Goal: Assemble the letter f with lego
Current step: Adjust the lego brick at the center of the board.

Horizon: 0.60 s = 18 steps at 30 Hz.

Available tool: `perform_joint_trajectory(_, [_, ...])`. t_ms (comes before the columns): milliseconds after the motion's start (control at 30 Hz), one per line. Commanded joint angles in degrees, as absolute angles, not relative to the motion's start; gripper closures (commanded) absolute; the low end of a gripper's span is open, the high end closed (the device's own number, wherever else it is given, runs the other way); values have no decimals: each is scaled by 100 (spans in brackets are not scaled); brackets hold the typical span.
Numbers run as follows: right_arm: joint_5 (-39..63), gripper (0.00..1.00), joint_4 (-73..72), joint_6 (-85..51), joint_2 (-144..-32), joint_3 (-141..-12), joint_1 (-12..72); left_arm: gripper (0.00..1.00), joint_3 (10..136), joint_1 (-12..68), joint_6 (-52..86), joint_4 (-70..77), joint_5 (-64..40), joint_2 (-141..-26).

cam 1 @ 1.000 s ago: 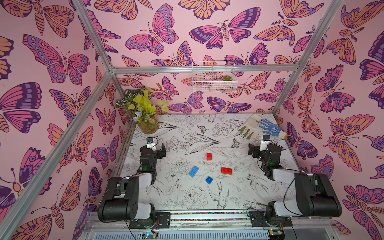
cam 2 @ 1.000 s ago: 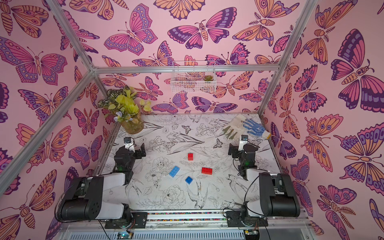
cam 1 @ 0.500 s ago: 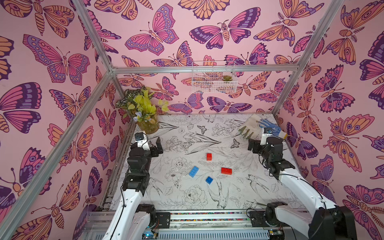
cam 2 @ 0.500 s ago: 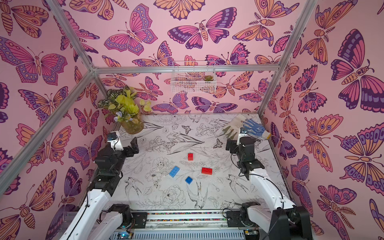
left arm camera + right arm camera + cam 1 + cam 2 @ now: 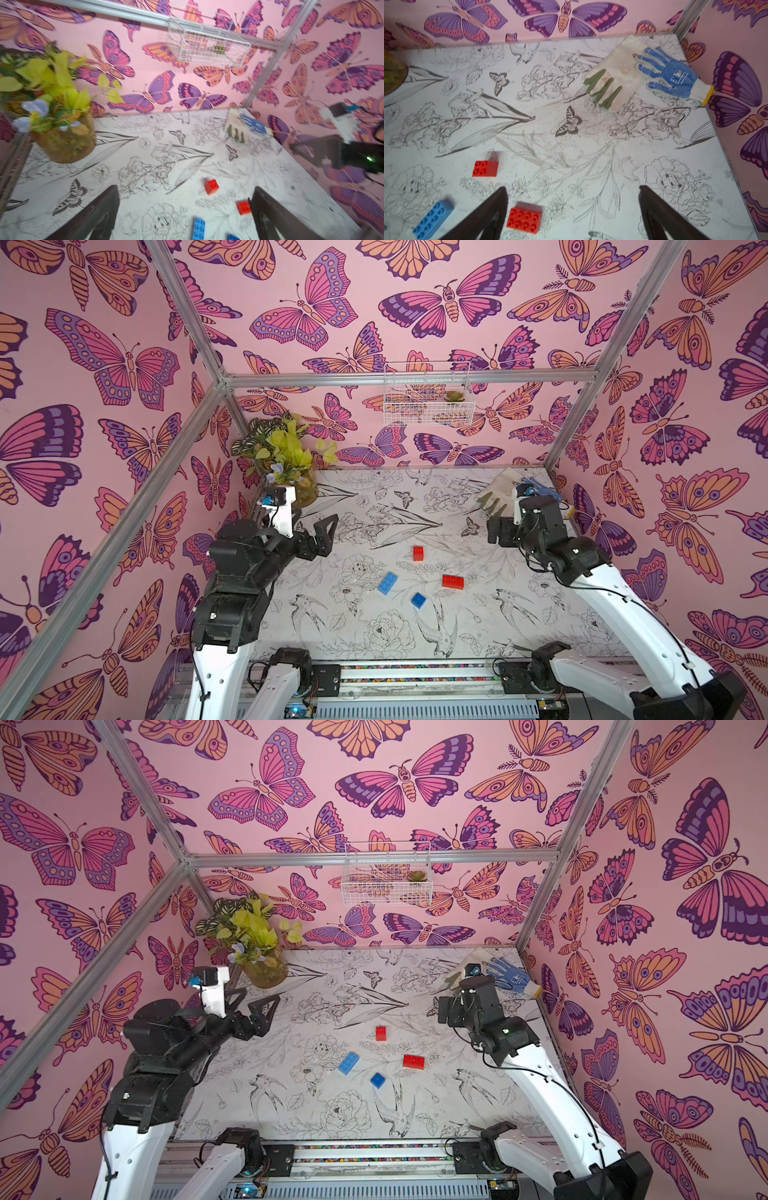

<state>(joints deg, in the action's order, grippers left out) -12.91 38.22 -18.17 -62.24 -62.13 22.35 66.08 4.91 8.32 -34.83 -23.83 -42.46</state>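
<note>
The longer red studded plastic brick [image 5: 524, 217] lies nearer the right gripper [image 5: 572, 195] than the left gripper [image 5: 186, 193], its long axis roughly along that gripper's closing line. Both stand wide apart, empty.

Pink butterfly-print walls [image 5: 332, 344] in an aluminium frame [image 5: 407, 378] — tabletop [image 5: 374, 506] drawn with black-and-white flowers.
</note>
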Motion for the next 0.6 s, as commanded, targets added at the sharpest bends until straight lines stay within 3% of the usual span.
perform_joint_trajectory(0, [-925,1,4890,-2053,-6606,-6502,2543,0,6741,513,551,-4328,-3539,-4250])
perform_joint_trajectory(233, [-787,1,4695,-2263,-7298,-6563,3259,0,6777,512,-42,-5014,-4022,-4128])
perform_joint_trajectory(567, [-671,1,4212,-2846,-8212,-6893,3870,0,6182,675,-459,-5158,-3846,-3715])
